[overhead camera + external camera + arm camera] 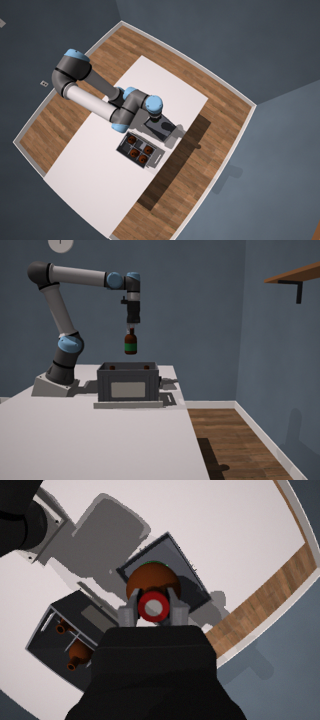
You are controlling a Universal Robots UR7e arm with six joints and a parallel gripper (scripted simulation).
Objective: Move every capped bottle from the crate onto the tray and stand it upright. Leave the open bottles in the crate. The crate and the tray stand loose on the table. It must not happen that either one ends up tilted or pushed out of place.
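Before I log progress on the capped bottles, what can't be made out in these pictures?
- Caps on the four crate bottles: too small in the top view; the crate wall hides all but two necks in the exterior view.
- Tray: partly under the wrist in the top view.
- Held bottle base: hidden in the wrist view by the pincer and its red cap.

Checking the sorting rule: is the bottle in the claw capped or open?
Capped: the wrist view shows a red cap on the bottle, between the claw's fingers.

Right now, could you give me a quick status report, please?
Pincer shut on capped bottle, hanging upright. Over the tray, well above it. Four bottles in crate. Nothing in the way.
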